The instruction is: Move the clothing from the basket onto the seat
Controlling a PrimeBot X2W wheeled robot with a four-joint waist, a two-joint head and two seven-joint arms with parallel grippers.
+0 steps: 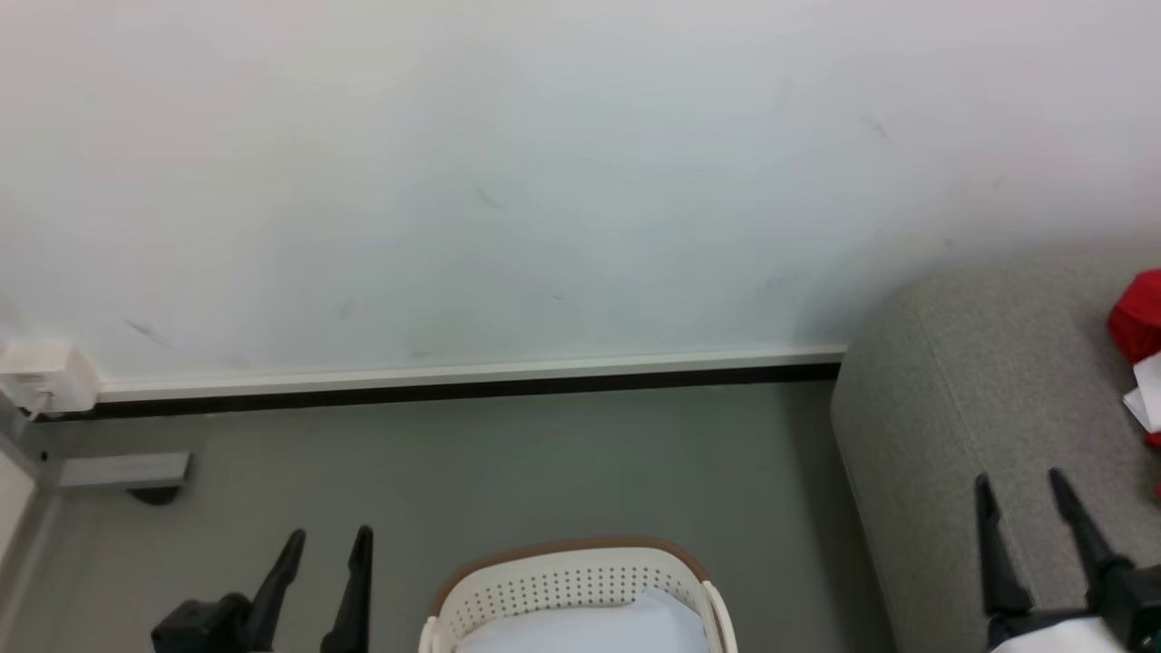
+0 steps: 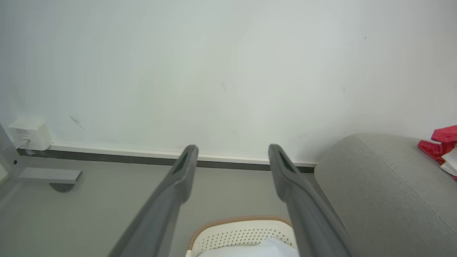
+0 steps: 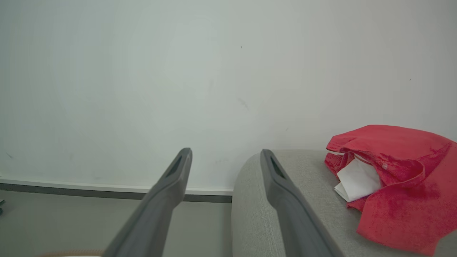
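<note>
The red clothing (image 3: 396,182) with a white patch lies in a heap on the grey seat (image 3: 303,192), also at the right edge of the head view (image 1: 1138,317) and in the left wrist view (image 2: 441,142). The cream perforated basket (image 1: 571,585) with a brown rim stands on the floor at the bottom centre; inside it I see a pale bluish-white lining (image 1: 590,626) and no red fabric. My left gripper (image 1: 328,542) hangs open left of the basket, holding nothing. My right gripper (image 1: 1020,485) stands open over the seat's (image 1: 980,381) front, left of the clothing, holding nothing.
A white wall with a dark skirting strip (image 1: 453,390) runs behind everything. A white socket box (image 1: 45,372) and a grey metal foot (image 1: 122,470) sit at the far left. Grey floor (image 1: 544,462) lies between the basket and the wall.
</note>
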